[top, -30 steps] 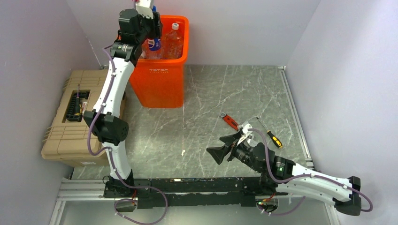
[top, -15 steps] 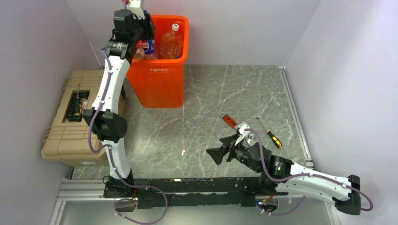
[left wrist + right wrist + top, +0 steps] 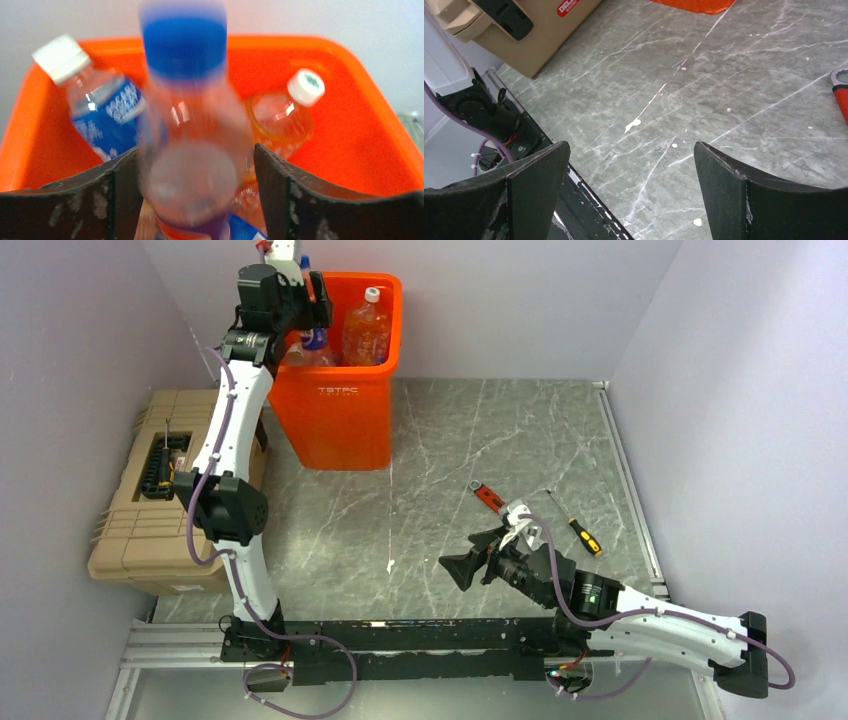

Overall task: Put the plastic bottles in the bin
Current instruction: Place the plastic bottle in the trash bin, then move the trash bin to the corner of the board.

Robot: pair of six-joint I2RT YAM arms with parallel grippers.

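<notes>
The orange bin stands at the back of the table, its rim filling the left wrist view. My left gripper hovers over its left side. Between the parted fingers a clear blue-capped bottle shows motion-blurred, cap towards the camera, with a gap on its right side. Below lie a white-capped blue-label bottle and an orange-tinted white-capped bottle, which also pokes up in the top view. My right gripper hangs open and empty over the table.
A tan toolbox case sits left of the bin and shows in the right wrist view. A red-handled wrench and a screwdriver lie right of centre. Walls close in the table on three sides.
The left arm shifted a little left and down over the bin. Its jaws widened and the blue-capped bottle came loose between them. The right arm barely moved.
</notes>
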